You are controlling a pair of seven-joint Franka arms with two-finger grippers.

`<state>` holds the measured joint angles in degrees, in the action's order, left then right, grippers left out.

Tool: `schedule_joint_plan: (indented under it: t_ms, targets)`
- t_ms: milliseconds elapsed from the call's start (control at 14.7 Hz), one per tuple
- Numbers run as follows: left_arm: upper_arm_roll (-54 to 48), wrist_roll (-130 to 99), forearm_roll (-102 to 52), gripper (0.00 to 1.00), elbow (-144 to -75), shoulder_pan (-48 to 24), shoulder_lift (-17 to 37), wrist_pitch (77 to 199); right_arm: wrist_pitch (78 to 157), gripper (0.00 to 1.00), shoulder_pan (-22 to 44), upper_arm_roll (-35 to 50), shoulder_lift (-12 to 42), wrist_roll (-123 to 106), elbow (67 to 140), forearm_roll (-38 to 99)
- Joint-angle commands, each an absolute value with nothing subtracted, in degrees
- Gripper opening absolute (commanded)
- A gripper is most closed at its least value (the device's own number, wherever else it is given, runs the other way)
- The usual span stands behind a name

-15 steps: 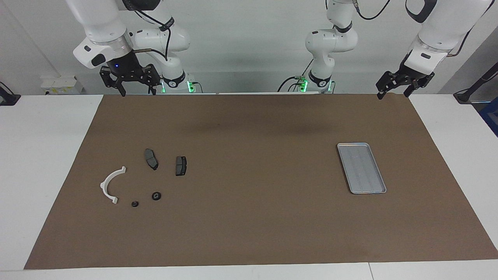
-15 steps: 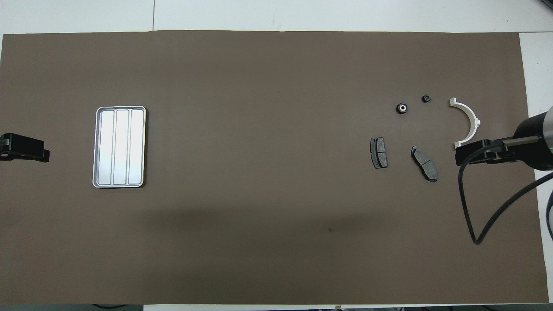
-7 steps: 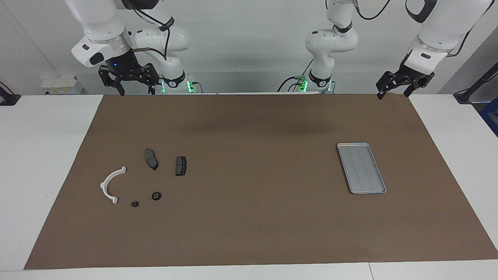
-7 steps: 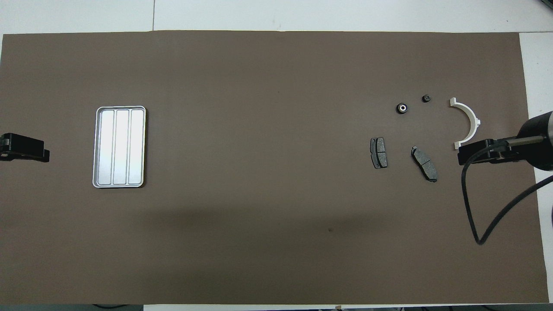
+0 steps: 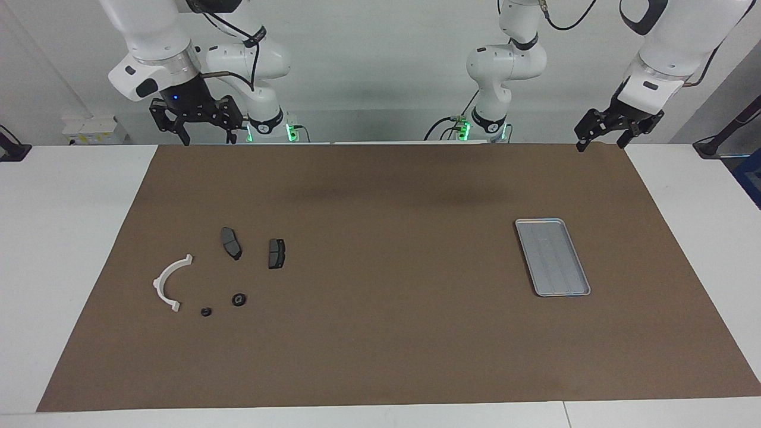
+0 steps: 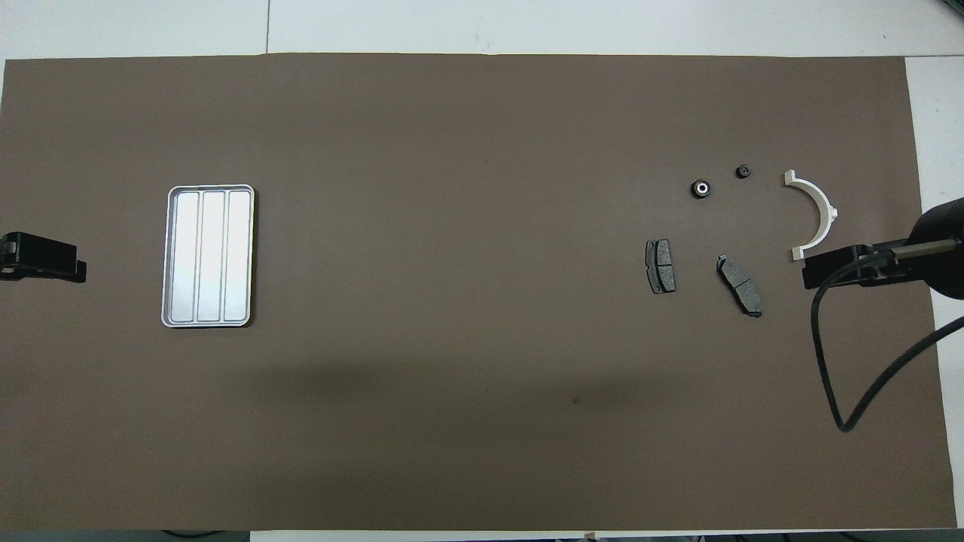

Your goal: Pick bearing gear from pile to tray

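Field note: my right gripper [image 5: 205, 135] hangs high over the brown mat [image 5: 392, 333], about midway front to back, at the right arm's end of the counter, jaws spread wide and empty. The pile [image 5: 223, 276] lies about as far from the robots as that gripper; its likely bearing gear [image 5: 239, 299], small, round and black with no long axis to align on, sits beside a smaller black piece [image 5: 206, 311], though which one is the gear I can't settle. My left gripper [image 5: 600, 141] waits, jaws open and empty, the empty tray [image 5: 581, 293] at its end, so the right arm is nearer for the pick.
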<state>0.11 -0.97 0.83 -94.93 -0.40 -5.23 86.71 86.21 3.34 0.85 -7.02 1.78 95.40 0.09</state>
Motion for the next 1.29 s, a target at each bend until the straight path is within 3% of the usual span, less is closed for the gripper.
schedule_joint_plan:
  t_ms: [0, 136, 408, 1225]
  targets:
    - [0.44, -1.58, 0.79, 1.00, -94.92, -0.79, -5.62, 86.40, 87.36, 1.00, 2.64, 0.79, -7.91, 0.61, 96.41, 1.05]
    - [0.35, -1.58, 0.79, 1.00, -94.92, -0.70, -5.62, 86.40, 88.23, 1.00, 2.55, 0.70, -7.39, 2.19, 96.76, 0.53]
    - [0.35, -1.32, 0.79, 1.00, -94.92, -0.79, -5.62, 85.96, 98.06, 1.00, 2.72, 0.70, -6.42, 4.48, 103.61, -0.09]
    - [0.26, -1.67, 0.79, 1.00, -94.92, -0.79, -5.71, 87.01, 126.89, 1.00, 3.87, 0.79, 18.79, 19.24, 103.89, -4.22]
